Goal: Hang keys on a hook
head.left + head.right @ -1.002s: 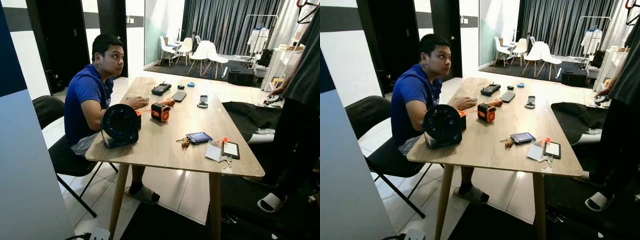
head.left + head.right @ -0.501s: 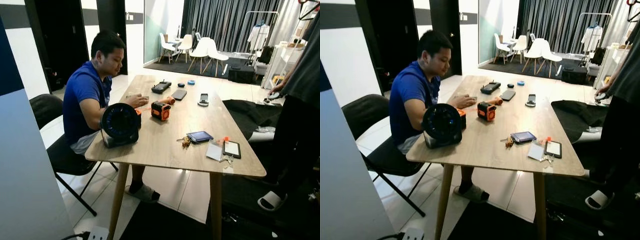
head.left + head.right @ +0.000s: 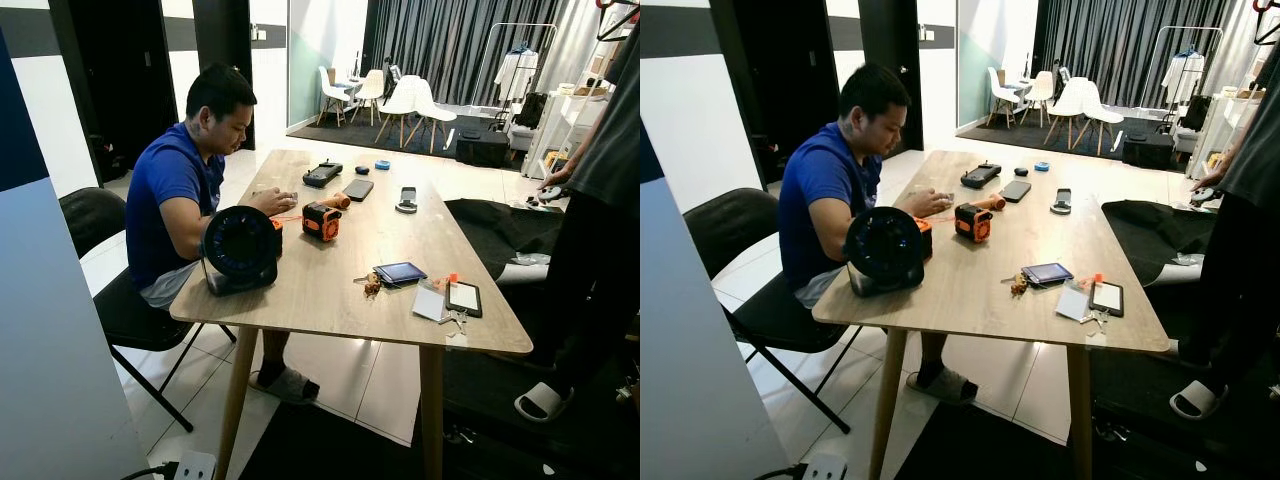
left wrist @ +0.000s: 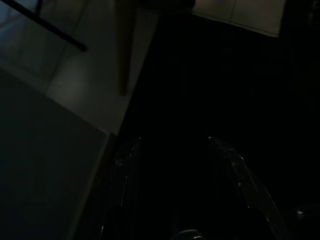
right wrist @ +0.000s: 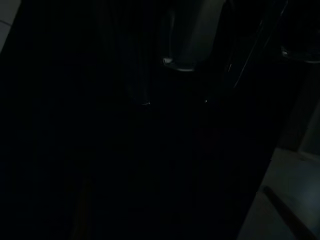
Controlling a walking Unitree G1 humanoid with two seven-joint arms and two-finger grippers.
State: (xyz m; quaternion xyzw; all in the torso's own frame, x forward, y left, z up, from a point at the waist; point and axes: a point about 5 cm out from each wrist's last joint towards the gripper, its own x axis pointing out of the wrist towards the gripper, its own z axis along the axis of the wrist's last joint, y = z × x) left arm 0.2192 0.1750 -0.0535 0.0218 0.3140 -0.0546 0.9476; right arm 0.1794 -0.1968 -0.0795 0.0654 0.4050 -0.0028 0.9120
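Grippers moving level; keys (image 3: pixel 456 319) at 4 o'clock now closer, ungrasped; seated person (image 3: pixel 185 190) looked down; tools' state: can't tell.

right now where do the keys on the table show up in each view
Left eye view: keys near the table's front right, just left of the dark phone.
Right eye view: keys at the same spot, left of that phone.
Left wrist view: too dark to make out keys.
Right wrist view: too dark to make out keys.
Shared landmark: the round black fan at the table's front left.
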